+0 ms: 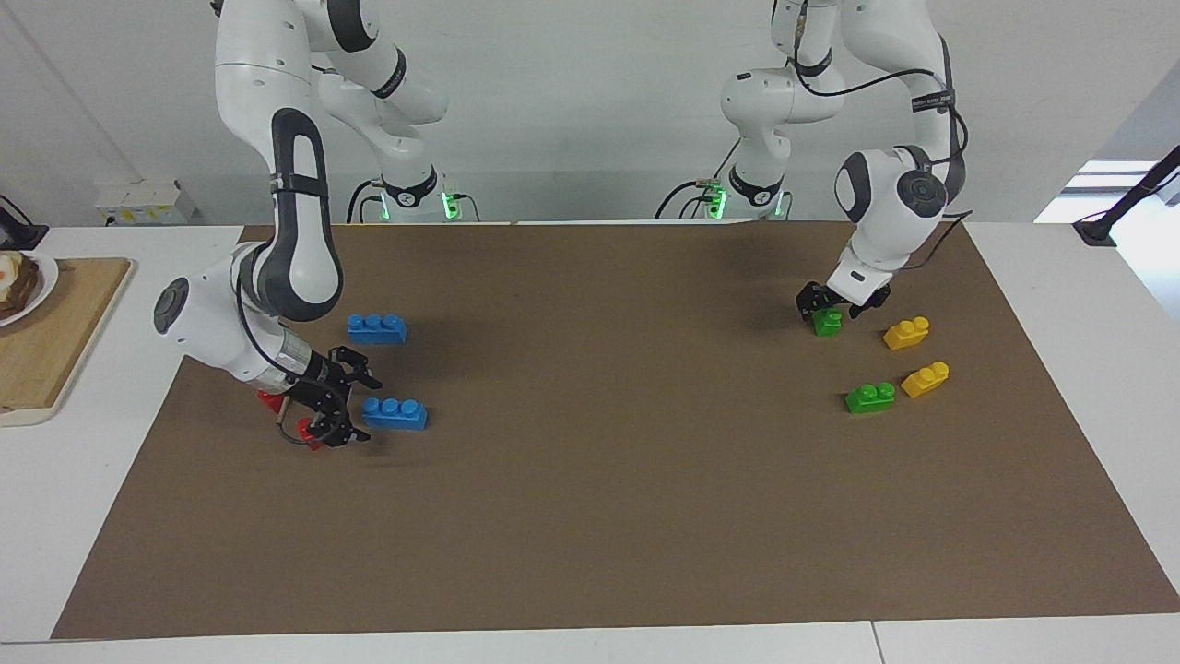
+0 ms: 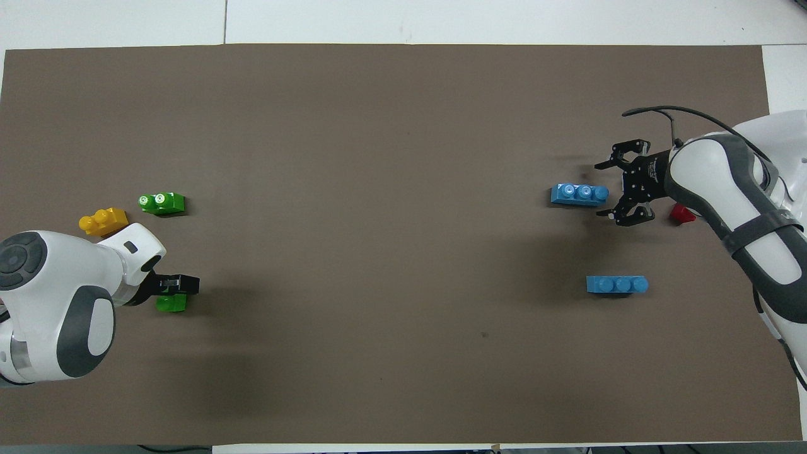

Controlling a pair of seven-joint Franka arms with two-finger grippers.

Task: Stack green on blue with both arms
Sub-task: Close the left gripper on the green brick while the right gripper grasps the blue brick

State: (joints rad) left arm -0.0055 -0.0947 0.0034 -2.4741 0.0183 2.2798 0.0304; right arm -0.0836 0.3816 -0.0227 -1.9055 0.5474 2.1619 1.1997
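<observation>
Two blue bricks lie toward the right arm's end: one (image 1: 395, 413) (image 2: 579, 193) farther from the robots, the other (image 1: 376, 328) (image 2: 616, 285) nearer to them. My right gripper (image 1: 358, 409) (image 2: 604, 189) stands open, low, right beside the end of the farther blue brick, with nothing between its fingers. Toward the left arm's end, my left gripper (image 1: 834, 307) (image 2: 178, 289) hangs open close over a green brick (image 1: 827, 322) (image 2: 171, 304); I cannot tell whether it touches it. A second green brick (image 1: 870, 397) (image 2: 162, 203) lies farther from the robots.
Two yellow bricks (image 1: 906, 332) (image 1: 926, 378) lie beside the green ones; only one yellow brick (image 2: 103, 221) shows in the overhead view. Two red bricks (image 1: 271, 399) (image 1: 307, 432) sit under the right wrist. A wooden board (image 1: 46, 341) with a plate (image 1: 23, 286) lies off the brown mat (image 1: 590, 516).
</observation>
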